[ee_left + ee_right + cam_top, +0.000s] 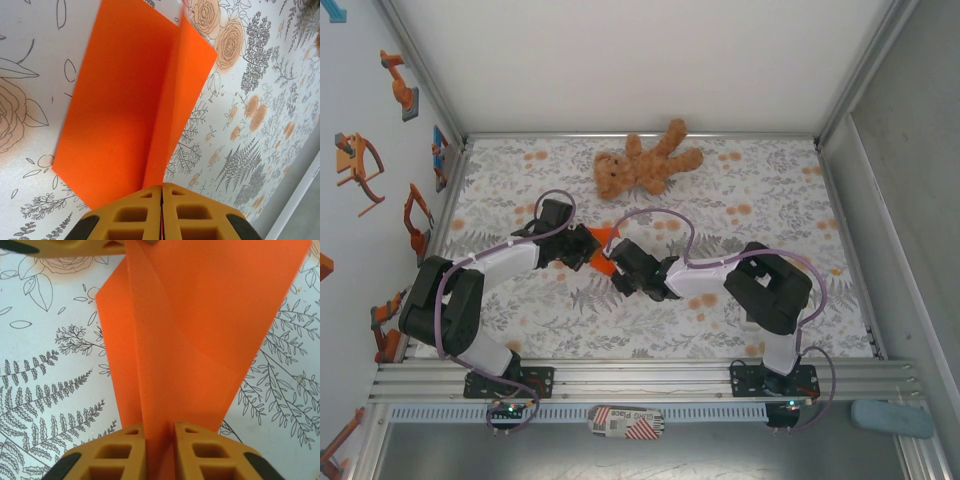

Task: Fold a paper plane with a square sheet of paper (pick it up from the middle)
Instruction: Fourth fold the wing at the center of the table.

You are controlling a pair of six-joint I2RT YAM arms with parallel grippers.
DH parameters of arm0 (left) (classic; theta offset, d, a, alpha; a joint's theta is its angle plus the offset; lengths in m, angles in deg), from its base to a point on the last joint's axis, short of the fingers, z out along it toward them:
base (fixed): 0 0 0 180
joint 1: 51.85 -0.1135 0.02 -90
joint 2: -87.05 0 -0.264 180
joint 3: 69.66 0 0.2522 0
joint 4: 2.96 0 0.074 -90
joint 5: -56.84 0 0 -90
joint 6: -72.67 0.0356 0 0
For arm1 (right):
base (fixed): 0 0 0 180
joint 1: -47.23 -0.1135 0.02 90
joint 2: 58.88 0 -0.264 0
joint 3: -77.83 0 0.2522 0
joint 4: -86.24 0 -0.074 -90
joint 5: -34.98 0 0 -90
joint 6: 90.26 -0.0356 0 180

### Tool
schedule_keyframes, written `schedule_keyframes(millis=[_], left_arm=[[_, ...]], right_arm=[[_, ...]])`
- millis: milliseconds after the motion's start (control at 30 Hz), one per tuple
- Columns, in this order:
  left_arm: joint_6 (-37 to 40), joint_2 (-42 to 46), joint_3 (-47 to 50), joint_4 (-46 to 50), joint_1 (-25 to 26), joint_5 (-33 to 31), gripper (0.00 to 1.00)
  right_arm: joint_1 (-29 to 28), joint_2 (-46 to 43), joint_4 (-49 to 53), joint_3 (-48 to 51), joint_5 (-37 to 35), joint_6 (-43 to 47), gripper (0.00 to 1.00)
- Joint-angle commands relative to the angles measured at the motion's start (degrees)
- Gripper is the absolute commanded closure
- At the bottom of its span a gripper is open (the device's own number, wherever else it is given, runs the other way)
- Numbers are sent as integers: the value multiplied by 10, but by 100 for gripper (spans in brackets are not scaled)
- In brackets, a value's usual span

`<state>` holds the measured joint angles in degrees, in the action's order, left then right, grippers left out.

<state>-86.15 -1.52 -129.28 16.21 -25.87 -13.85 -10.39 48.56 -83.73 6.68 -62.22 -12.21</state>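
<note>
Sheet of orange paper [606,236], 1 only, creased, mid-table between 2 grippers: left edge pinched by left gripper [161,192], fingers pressed together; near edge between right gripper's closing fingers. 1 teddy bear [645,165] beyond, far side.

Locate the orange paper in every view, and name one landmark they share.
Top external: orange paper centre-left, between the two grippers.
Left wrist: orange paper at centre, above the shut left gripper.
Right wrist: orange paper centre to upper right, passing between the right gripper's fingers.
Shared landmark: the floral tablecloth under it.
</note>
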Motion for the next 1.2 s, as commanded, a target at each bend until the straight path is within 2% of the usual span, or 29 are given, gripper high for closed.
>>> schedule_keyframes(millis=[0,167,333,433,667,867,1167], left_arm=[[10,7,-10,25,-6,0,87],[25,23,-11,45,-23,-9,76],[50,66,-3,79,-57,-32,65],[56,100,15,81,-75,-41,61],[49,170,79,43,-82,-37,59],[30,201,140,-29,-77,0,59],[10,183,190,-139,-23,18,59]], right_arm=[[-4,-6,-9,6,-11,4,85],[-5,-5,-9,10,8,6,92],[-5,-6,-12,16,29,0,94],[-5,-4,-13,20,39,-10,95],[5,-10,-30,41,71,-50,96],[23,-14,-50,65,116,-92,98],[57,-4,-68,77,203,-174,99]])
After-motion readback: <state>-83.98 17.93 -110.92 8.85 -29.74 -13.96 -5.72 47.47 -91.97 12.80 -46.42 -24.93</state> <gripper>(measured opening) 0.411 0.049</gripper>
